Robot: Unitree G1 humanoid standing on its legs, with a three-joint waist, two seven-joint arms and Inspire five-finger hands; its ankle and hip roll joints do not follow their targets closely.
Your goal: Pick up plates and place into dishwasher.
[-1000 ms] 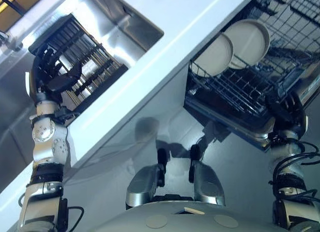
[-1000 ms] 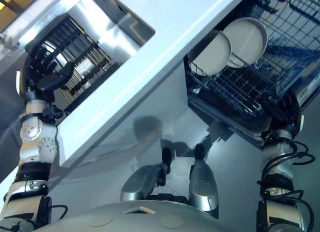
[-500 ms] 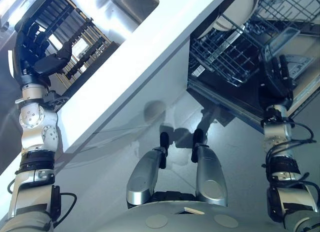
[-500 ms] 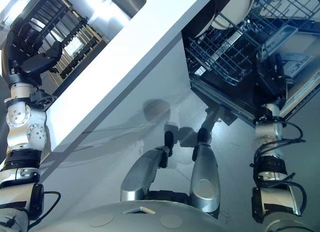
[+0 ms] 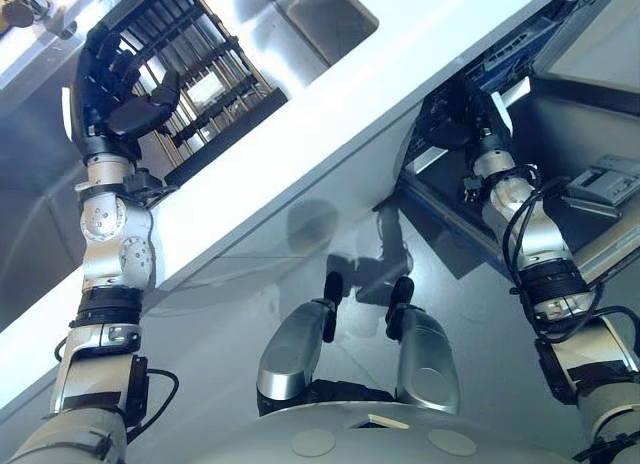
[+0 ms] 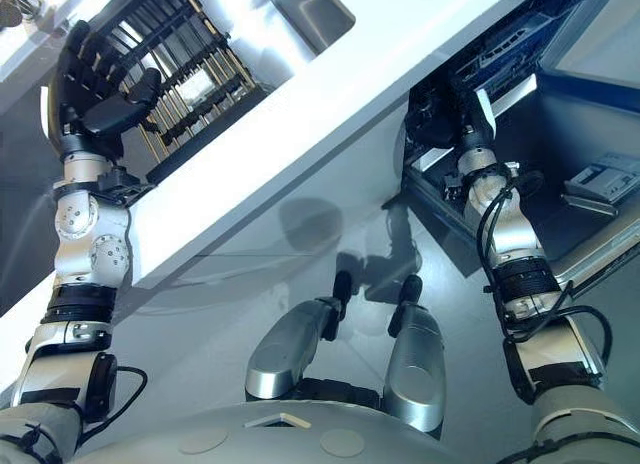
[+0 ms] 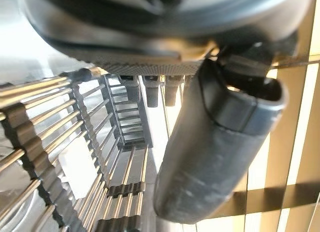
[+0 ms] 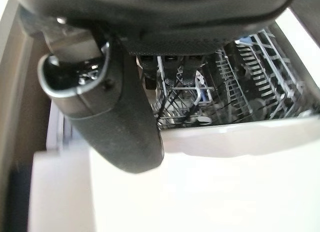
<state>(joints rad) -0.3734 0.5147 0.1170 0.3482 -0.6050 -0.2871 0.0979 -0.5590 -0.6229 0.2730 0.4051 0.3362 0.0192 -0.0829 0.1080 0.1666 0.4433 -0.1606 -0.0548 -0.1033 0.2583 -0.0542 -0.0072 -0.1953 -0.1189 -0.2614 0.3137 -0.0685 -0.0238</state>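
While no plate showed, the left hand (image 5: 112, 84) hung open and empty over the dish rack (image 5: 205, 79), upper left. Right hand (image 5: 452, 119), upper right, at the dishwasher (image 6: 560, 164): fingers unreadable. Reaching lower with fingers spread would likely serve best.

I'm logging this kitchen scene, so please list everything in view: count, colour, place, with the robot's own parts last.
Counter: one, white, running diagonally across the head views.
Sink: one, steel, set in the counter near the top.
Drying rack: one, black frame with metal bars, in the sink, behind the left hand.
Dishwasher: one, dark opening with grey door, on the right under the counter.
Dishwasher basket: one, wire, inside the dishwasher, seen past the right hand.
Left hand: one, dark, fingers straight, raised in front of the drying rack, holding nothing.
Right hand: one, dark, at the dishwasher opening, fingers relaxed, holding nothing.
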